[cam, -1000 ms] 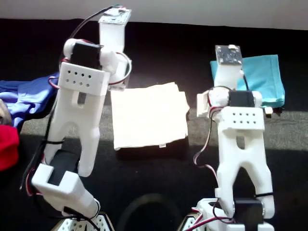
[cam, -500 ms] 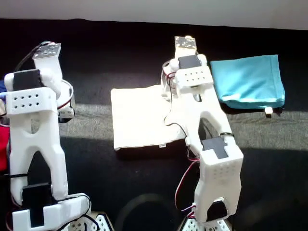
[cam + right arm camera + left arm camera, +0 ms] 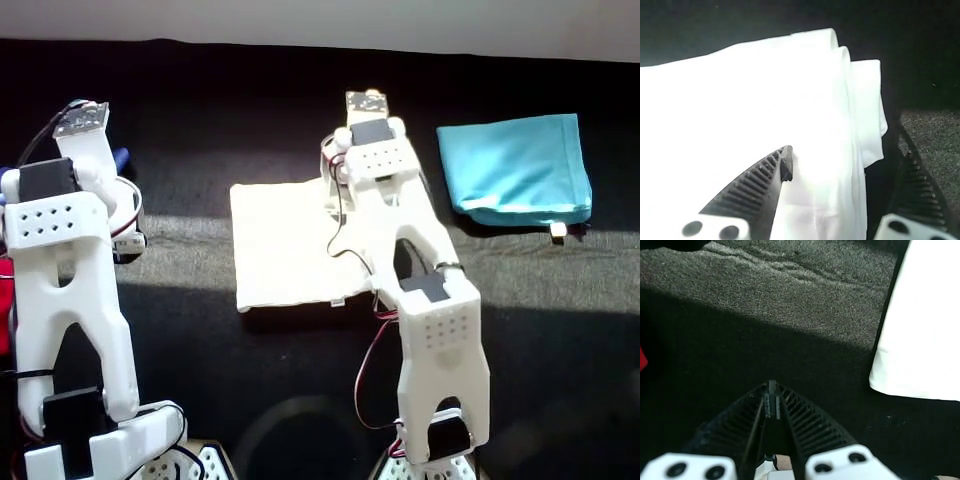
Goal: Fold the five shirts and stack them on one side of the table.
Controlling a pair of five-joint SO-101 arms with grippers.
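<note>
Table [image 3: 250,100]: bears two folded shirts and both arms.
Central folded shirt [image 3: 285,245]: lies flat mid-table, between the two arms.
Second folded shirt [image 3: 515,170]: lies flat toward the far right, well apart from the central one.
Right gripper [image 3: 848,152]: over the central shirt's right edge, one finger above the cloth, the other off its side.
Left gripper [image 3: 771,390]: over bare table, left of the central shirt.

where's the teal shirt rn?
In the high view the folded teal shirt lies on the far right side of the table, apart from the white shirt at centre.
</note>
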